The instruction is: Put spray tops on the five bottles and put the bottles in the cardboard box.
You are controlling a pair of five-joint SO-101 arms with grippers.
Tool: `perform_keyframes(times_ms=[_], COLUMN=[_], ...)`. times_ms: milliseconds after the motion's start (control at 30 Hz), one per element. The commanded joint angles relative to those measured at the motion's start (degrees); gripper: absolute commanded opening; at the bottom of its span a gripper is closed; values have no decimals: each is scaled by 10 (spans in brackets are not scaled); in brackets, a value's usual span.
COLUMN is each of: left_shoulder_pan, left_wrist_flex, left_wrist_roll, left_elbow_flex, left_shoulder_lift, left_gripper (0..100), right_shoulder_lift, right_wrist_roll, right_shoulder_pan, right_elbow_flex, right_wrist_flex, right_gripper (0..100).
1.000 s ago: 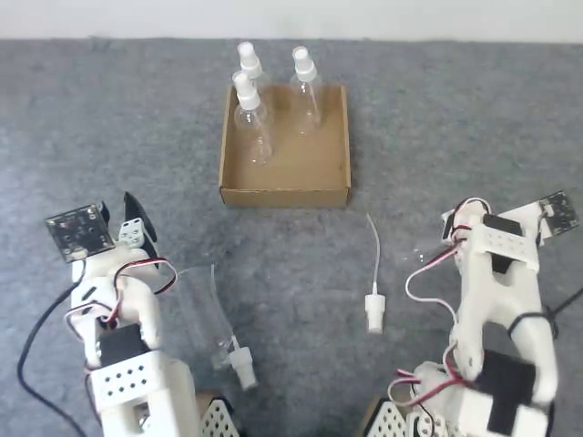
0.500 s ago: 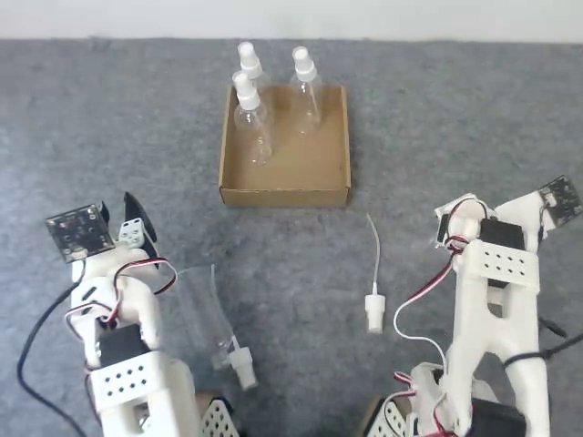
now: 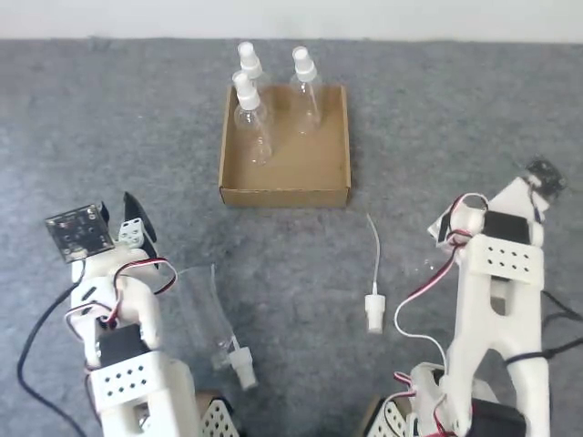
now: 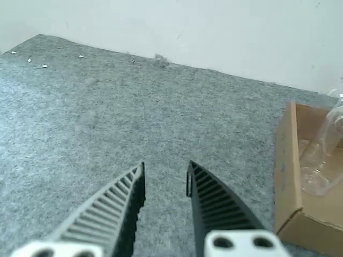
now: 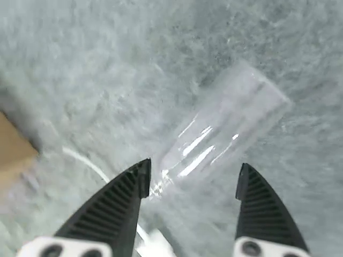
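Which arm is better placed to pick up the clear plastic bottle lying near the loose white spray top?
Right. The right gripper hangs open over the clear plastic bottle; the left gripper faces bare grey carpet.

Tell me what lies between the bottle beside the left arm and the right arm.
High view: a loose white plastic spray top with thin tube lies on grey carpet between that clear plastic bottle and the right arm.

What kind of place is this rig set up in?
Probably a lab or hobby test bench: grey felt mat against a plain white wall, arms with exposed wiring, a cardboard box of spray bottles.
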Motion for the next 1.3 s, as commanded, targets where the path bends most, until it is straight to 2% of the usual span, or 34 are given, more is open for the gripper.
perform_keyframes(times_ms=[0,300,533,1067,1267], left_shoulder_pan=[1,1,1,1,1], left_wrist_flex=[-19,-19,-19,-19,-19], left_wrist_roll=[6,6,6,6,5], left_elbow_flex=[-16,-16,-16,-16,-16], left_shoulder_lift=[-7,-7,-7,-7,-7], left_gripper=[120,120,120,120,120], right_shoulder_lift=[-30,-29,-28,-28,-28], right_wrist_roll=[91,248,331,708,820], right_shoulder_pan=[-3,0,0,-2,-11], right_elbow_flex=[-75,-126,-123,-124,-124], right_wrist_flex=[75,167,171,171,169], right_gripper=[209,209,209,213,213])
